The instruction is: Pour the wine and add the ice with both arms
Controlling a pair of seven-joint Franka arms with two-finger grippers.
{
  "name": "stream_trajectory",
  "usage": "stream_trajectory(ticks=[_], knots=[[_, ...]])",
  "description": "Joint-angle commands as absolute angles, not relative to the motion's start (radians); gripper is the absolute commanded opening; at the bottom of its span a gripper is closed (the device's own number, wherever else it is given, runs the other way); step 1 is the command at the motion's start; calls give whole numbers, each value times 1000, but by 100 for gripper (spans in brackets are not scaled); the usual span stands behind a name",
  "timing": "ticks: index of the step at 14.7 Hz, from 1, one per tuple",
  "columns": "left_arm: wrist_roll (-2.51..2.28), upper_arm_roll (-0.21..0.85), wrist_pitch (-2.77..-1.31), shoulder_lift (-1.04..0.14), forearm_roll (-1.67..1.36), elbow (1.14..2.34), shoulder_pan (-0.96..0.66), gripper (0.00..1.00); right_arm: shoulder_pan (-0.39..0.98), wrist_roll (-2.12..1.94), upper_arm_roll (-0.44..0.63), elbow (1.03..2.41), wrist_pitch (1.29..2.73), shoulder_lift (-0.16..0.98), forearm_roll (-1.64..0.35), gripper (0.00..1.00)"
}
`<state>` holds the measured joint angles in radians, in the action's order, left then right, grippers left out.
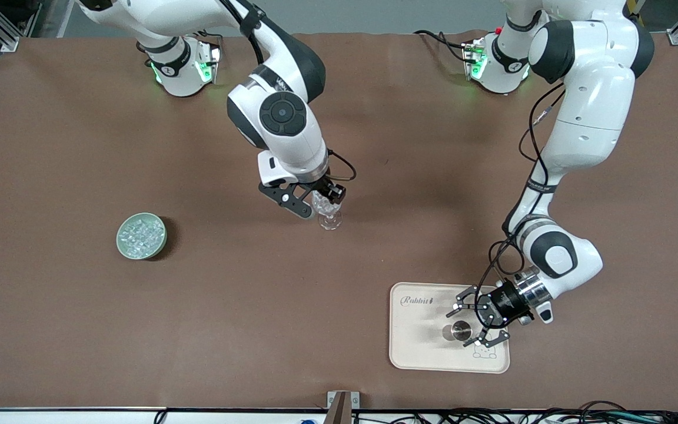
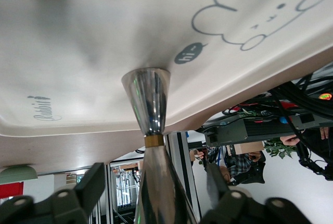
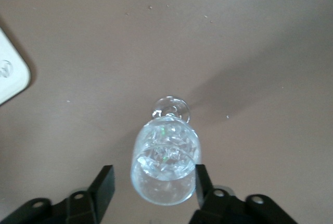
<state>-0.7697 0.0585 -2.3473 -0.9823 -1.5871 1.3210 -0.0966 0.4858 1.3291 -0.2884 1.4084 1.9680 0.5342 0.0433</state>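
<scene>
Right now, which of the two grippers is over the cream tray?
The left gripper: its open fingers flank a shiny metal jigger standing on the tray. The right gripper is instead at the goblet on bare table.

ice [image 1: 140,236]: small clear glassy cubes lying heaped in a round pale-green bowl [image 1: 141,236], toward the right arm's end of the surface
goblet [image 1: 328,213]: clear cut glass, stemmed, standing upright mid-surface; faceted clear pieces are showing inside its bowl
right arm [image 1: 283,121]: white, black caps, reaching out over the mid-surface
left arm [image 1: 574,135]: white, folding down to the cream tray [image 1: 415,347]
</scene>
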Motion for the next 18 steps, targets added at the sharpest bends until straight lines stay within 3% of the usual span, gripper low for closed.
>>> stream_trajectory(ticks=[1,4,6,8,11,14,18], knots=[[-762,49,-2352,-904,-1522,1410,-92,100,471,1344,-287,1367,1916,516,70,100],[-752,9,-2326,-852,-1409,1469,-86,100,420,1333,-288,1376,1872,425,228,100],[-741,-62,-2226,-824,-1321,1485,-86,100,352,1289,-291,1370,1804,390,325,100],[-723,-133,-2125,-781,-1264,1486,-89,100,269,1154,-291,1370,1802,356,337,100],[-669,-161,-2121,-660,-1064,1560,-91,100,157,965,-281,1371,1802,315,339,100],[-667,-161,-2163,-542,-837,1606,-86,100,94,746,-210,1374,1799,269,322,100],[-600,-150,-2061,-364,-559,1672,-77,100,66,475,-73,1377,1717,189,198,100]])
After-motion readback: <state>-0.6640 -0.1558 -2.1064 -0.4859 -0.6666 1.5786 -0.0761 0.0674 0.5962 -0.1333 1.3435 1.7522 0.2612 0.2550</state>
